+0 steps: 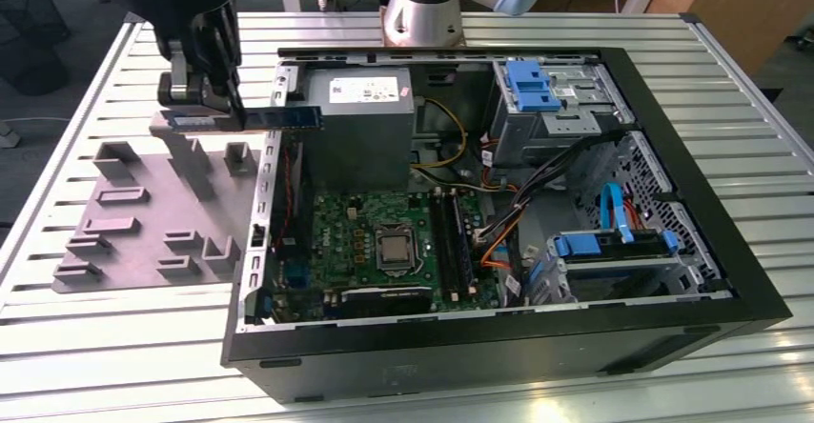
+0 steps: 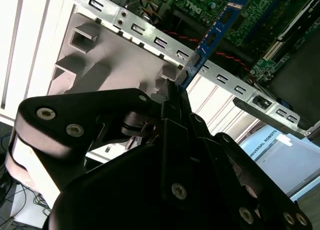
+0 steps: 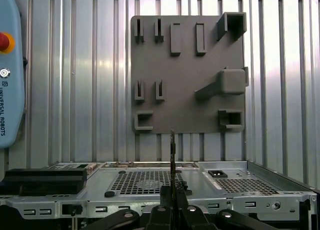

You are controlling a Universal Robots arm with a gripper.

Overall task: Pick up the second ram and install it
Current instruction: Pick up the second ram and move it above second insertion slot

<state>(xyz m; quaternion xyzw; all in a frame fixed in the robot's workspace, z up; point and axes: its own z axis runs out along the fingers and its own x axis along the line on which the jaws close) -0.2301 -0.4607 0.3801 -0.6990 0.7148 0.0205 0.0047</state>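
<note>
Second ram (image 1: 286,118) is clamped edge-up by the hand (image 1: 227,110), whose fingers are closed on it. The grey fixture plate (image 1: 140,223) lies below the hand, and the computer case (image 1: 509,352) stands just beside it.

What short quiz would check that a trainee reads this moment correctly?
1. True or false: the hand is shut on the second ram.
2. In the exterior view, the grey fixture plate lies where, relative to the computer case? A) to its left B) to its right C) inside it
3. Short answer: is the second ram seated in a motherboard slot?

Key: 1 true; 2 A; 3 no, it is held up near the case's wall on the exterior view's left.
</note>
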